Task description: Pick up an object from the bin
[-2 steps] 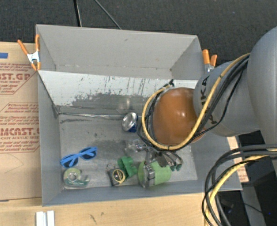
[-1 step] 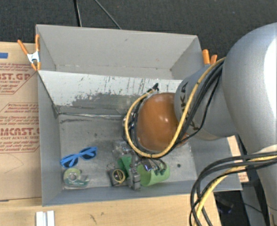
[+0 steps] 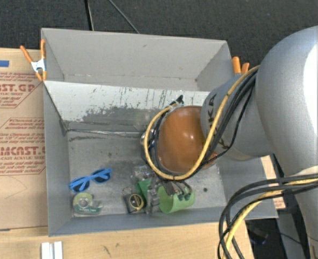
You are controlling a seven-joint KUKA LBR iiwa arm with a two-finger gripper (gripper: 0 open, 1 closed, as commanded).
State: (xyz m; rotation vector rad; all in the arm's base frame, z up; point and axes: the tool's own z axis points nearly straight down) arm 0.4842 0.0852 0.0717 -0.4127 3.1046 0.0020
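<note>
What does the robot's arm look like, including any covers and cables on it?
The arm is made of bulky, rounded silver-grey links, with dark lettering on the link nearest the wrist. A glossy orange dome-shaped cover caps the wrist, and yellow and black cables loop around it and trail along the arm.

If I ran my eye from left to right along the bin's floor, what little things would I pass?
Blue sunglasses → small dark round thing → green cup.
</note>
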